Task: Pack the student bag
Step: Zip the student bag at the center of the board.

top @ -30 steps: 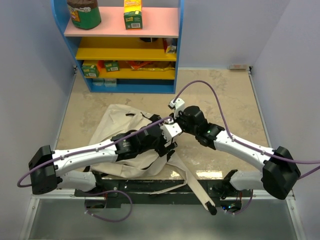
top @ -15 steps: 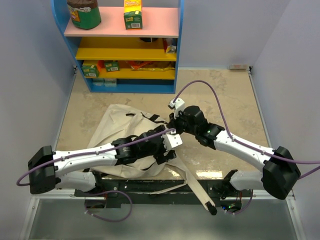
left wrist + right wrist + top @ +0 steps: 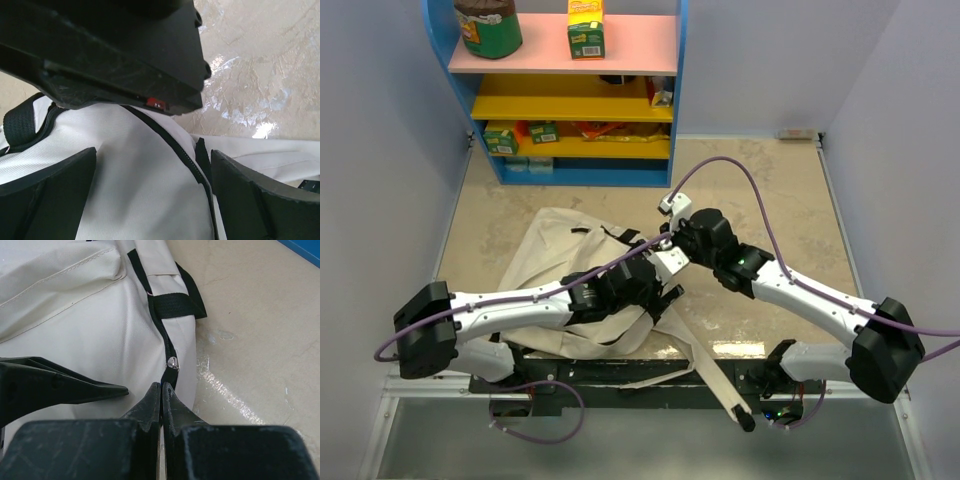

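The student bag (image 3: 545, 255) lies slumped on the table (image 3: 770, 190), left of centre. Its zip (image 3: 161, 332) runs straight away from the right claw (image 3: 161, 388), which is pinched tight on what looks like the zip pull (image 3: 171, 364), so that arm is nearer and would pull along the zip. The left claw (image 3: 152, 155) hangs over the canvas alongside, spread wider than a second ago and lowered slightly
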Robot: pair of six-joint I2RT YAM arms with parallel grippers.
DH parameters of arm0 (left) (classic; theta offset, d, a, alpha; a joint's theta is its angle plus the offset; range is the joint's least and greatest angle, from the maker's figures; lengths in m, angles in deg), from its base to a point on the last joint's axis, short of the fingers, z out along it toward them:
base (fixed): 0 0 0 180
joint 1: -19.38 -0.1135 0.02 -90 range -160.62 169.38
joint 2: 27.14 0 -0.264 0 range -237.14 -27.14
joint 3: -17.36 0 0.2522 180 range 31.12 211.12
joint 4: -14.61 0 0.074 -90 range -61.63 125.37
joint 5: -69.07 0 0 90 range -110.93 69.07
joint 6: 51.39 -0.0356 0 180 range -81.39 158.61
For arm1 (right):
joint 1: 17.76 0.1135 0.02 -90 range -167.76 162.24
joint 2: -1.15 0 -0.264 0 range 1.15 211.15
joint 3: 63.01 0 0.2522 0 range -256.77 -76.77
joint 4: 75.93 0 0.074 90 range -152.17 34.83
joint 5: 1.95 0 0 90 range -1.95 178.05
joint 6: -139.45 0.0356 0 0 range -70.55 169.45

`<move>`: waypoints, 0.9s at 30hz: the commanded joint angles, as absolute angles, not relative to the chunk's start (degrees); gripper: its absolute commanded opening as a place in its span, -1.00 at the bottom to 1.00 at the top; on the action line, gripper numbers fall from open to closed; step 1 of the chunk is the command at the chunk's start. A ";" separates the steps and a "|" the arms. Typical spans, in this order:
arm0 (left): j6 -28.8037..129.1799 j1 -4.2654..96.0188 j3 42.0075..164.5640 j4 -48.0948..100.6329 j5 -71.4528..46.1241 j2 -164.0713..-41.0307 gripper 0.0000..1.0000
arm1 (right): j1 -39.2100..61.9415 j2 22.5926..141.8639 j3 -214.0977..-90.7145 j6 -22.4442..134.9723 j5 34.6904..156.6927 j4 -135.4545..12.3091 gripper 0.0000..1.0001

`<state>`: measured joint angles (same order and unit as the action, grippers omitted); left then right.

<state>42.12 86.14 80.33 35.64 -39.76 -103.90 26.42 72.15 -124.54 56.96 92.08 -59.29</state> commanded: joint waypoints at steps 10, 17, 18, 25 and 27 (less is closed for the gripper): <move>39.58 85.82 77.44 29.25 -42.65 -102.73 -1.00 | 26.18 72.16 -126.26 57.01 92.62 -61.20 -1.00; 31.32 86.00 76.56 28.02 -22.71 -99.31 -1.00 | 24.96 75.06 -127.13 56.39 90.95 -59.98 -1.00; 30.70 86.09 76.73 30.28 -19.90 -98.96 -1.00 | 24.78 75.41 -127.31 56.22 90.69 -59.62 -1.00; 22.97 87.49 77.44 36.63 -1.51 -94.56 -1.00 | 22.93 77.17 -127.92 54.99 88.58 -57.16 -1.00; 20.52 87.58 76.91 38.82 0.42 -93.86 -1.00 | 22.93 77.35 -127.84 55.16 88.23 -56.63 -1.00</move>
<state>26.36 85.57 76.46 37.08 -15.58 -97.23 24.22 77.40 -124.80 56.39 92.19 -54.94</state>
